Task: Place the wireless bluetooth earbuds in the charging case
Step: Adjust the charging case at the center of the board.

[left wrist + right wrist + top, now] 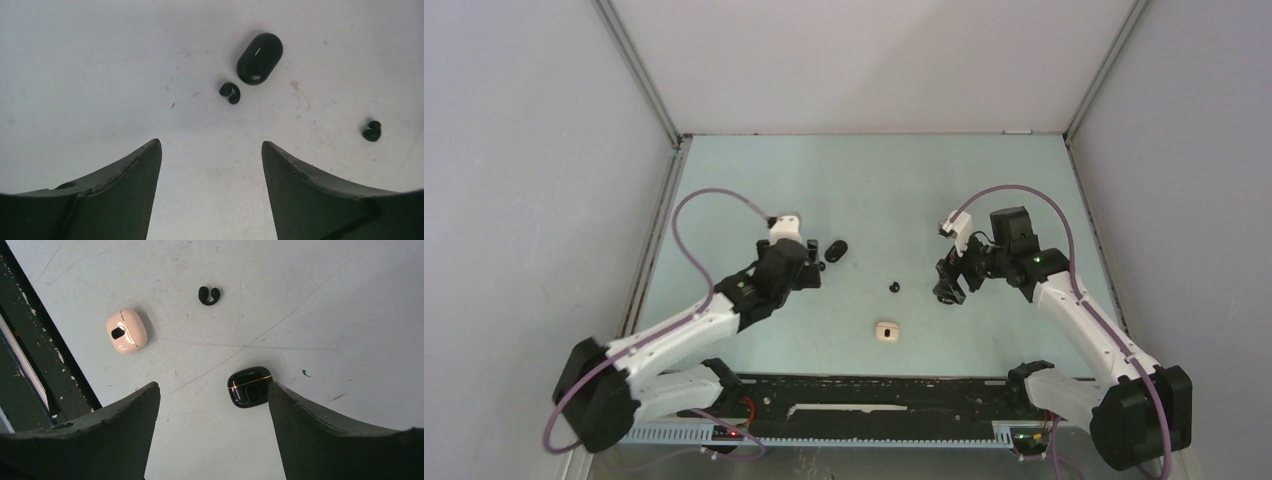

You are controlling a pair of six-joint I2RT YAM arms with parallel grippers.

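Left gripper (211, 144) gapes empty, a black earbud (230, 93) at its twelve o'clock just beside the black case (259, 58); I'd centre over that earbud, drop straight, pinch gently, and the right gripper (214, 385) hangs open too.

We see a shiny black case (249, 386) with a thin gold line, and a smooth, shiny cream case (126, 330). The pale table (325, 300) looks dull and scratched. The dark fingers (90, 435) look dull too.
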